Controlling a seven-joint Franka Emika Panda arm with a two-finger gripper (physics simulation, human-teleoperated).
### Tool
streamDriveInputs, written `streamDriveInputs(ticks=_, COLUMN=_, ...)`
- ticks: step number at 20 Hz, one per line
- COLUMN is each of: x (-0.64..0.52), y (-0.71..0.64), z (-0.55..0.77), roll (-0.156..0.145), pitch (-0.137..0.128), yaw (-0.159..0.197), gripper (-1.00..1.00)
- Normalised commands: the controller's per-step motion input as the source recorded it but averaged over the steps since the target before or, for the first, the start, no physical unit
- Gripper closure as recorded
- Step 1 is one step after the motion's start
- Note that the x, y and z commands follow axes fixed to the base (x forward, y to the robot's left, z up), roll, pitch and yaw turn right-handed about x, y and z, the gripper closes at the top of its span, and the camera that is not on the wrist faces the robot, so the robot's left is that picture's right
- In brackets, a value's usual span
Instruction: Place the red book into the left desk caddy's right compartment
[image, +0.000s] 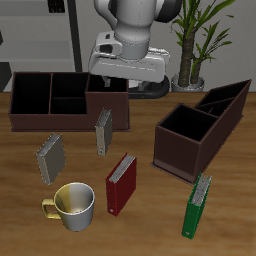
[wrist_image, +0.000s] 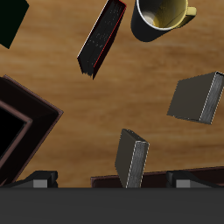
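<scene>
Four books stand or lie on the wooden table (image: 20, 190) in the exterior view. The red book (image: 121, 183) rests near the front edge, just beside the yellow mug (image: 72, 205). The green book (image: 198, 206) stands off to the other side, in front of the right desk caddy (image: 200, 128), which sits at a diagonal; its right compartment (image: 183, 132) is the big open section at the near end. Two grey books (image: 51, 157) (image: 102, 131) stand in front of the other brown caddy (image: 68, 100), which is square with the table edge. The gripper (image: 112, 88) hangs high over that square caddy, well back from the red book and well apart from it. Whether the jaws are wide or narrow cannot be told.

From the wrist view, the red book (wrist_image: 102, 37) lies tilted on the wood, far from the fingertips (wrist_image: 39, 182), with the mug (wrist_image: 162, 17) close by. One grey book (wrist_image: 131, 159) stands nearest the fingers; the other (wrist_image: 197, 97) lies farther out. A corner of the diagonal caddy (wrist_image: 24, 127) shows.
</scene>
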Motion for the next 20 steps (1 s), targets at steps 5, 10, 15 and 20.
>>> streamDriveInputs(ticks=5, x=0.32, y=0.12, z=0.11, roll=-0.024, pitch=-0.015, yaw=-0.021, gripper=-1.0)
streamDriveInputs(ticks=10, x=0.32, y=0.02, z=0.18, roll=-0.024, pitch=-0.062, yaw=0.017, gripper=-1.0)
streamDriveInputs(ticks=15, x=0.34, y=0.0, z=0.01, roll=-0.042, pitch=-0.03, yaw=0.012, gripper=-1.0)
streamDriveInputs(ticks=20, x=0.29, y=0.15, z=-0.06, roll=0.063, pitch=-0.02, yaw=0.03, gripper=-1.0)
